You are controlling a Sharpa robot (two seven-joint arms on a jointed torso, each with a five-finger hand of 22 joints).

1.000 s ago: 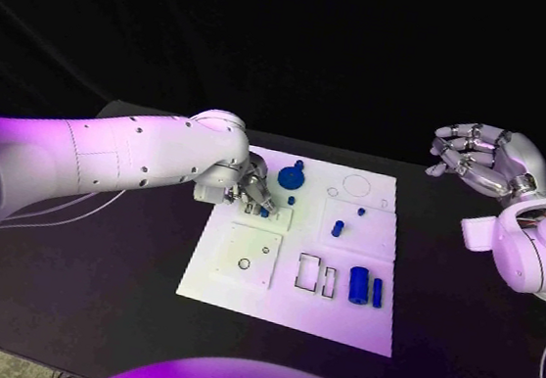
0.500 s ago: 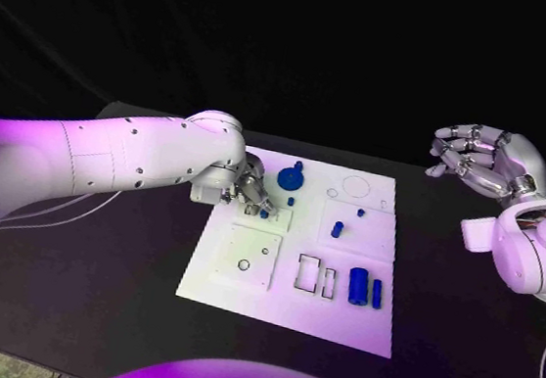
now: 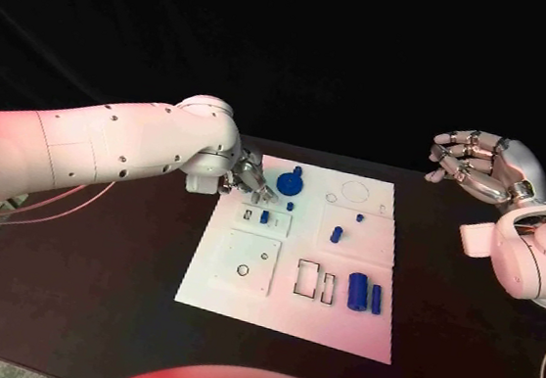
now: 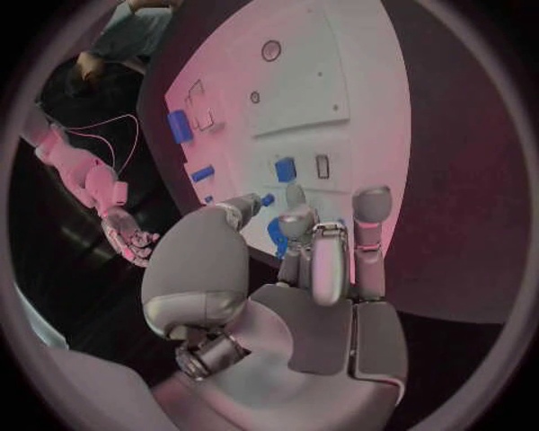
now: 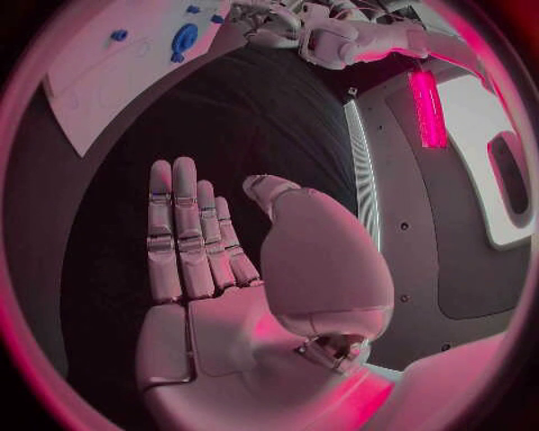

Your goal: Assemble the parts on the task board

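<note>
I am hovering my left hand point(image 3: 245, 175), fingers apart, holding nothing, over the white task board point(image 3: 283, 310) mid-desk; right hand point(image 3: 484, 167) waiting spread. Several blue parts point(image 3: 358, 288) are lying loose, assembly seemingly unfinished.

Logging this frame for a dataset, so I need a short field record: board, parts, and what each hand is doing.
board: white task board in the middle of the black table
parts: blue parts on the board, two lying flat at its right
left hand: over the board's far left corner, fingers apart, nothing held
right hand: raised off the board's right, fingers apart, holding nothing
</note>
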